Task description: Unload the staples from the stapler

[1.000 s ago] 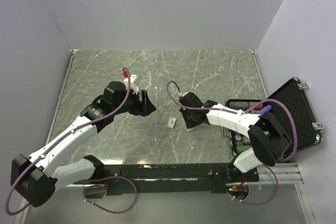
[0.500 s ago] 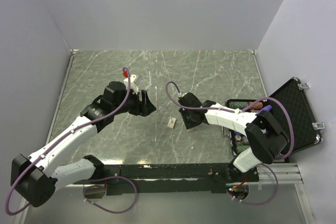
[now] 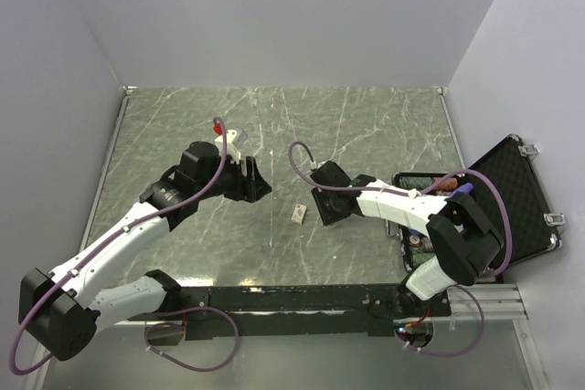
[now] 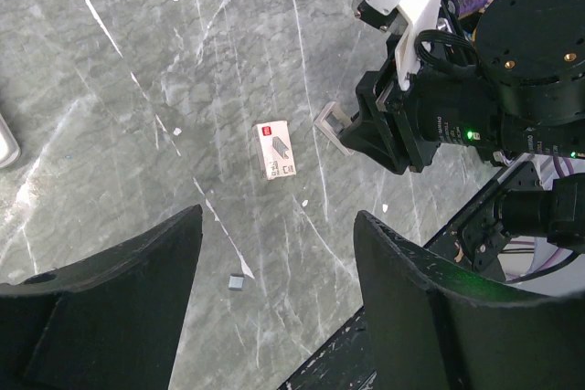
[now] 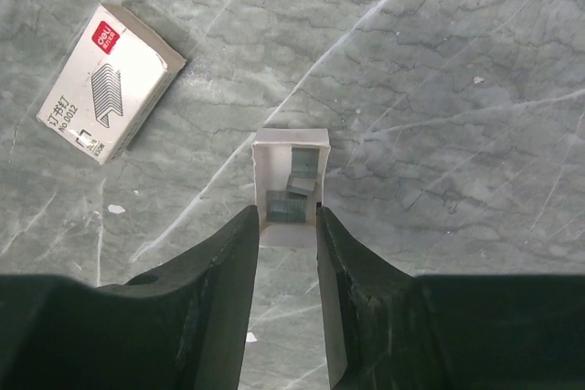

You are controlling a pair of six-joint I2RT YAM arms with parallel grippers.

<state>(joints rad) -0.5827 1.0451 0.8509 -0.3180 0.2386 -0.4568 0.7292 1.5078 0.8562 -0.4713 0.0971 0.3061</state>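
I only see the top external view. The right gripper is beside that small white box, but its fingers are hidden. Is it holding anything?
Observer: No. In the right wrist view, the right gripper is opening just above a small open white tray with staples inside.
Operator: And the box itself?
Observer: It is a staple box with a red logo, lying flat, apart from the tray.
Operator: What about the left gripper?
Observer: The left gripper is open, with nothing between its fingers.

Staples [image 5: 291, 198] look dull metal, tray [image 5: 289, 140] matt card, table [image 3: 366, 125] smooth stone.
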